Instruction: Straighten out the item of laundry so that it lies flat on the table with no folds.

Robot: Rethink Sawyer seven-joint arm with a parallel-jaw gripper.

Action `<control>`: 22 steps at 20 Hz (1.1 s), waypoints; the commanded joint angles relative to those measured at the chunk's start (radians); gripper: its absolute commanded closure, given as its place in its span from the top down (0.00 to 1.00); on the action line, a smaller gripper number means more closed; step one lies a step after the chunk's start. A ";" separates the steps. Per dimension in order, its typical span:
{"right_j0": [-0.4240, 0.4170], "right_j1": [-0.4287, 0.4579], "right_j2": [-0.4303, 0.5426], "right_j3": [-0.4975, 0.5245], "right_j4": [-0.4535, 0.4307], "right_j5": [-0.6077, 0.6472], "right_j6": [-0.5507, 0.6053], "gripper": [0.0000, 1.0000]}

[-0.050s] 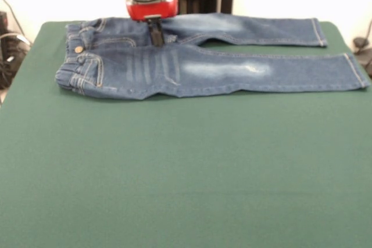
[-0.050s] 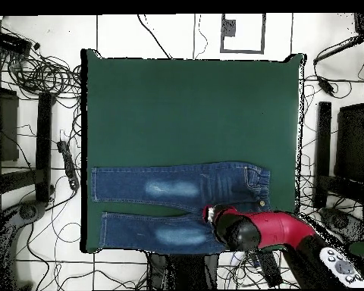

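The item of laundry (image 1: 221, 71), a small pair of blue jeans, lies spread along the far part of the green table (image 1: 186, 172). Its waistband is at the left and both legs run to the right, the nearer leg showing a pale faded patch. My gripper (image 1: 156, 42) hangs from the red wrist with its dark fingers drawn together, the tips a little above the denim at the crotch. Whether any cloth is pinched between them I cannot tell. From overhead the jeans (image 2: 170, 188) lie near the table's (image 2: 192, 114) lower edge, and the gripper (image 2: 210, 214) sits between the two legs.
Tangled cables (image 2: 33, 68) and black stands (image 2: 45, 144) surround the table on the floor. A white handset (image 2: 344, 269) lies at the lower right. More cables (image 1: 9, 50) show past the table's left edge in the front view.
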 commanded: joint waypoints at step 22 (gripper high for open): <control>0.122 0.206 -0.014 -0.248 -0.007 0.019 -0.046 0.00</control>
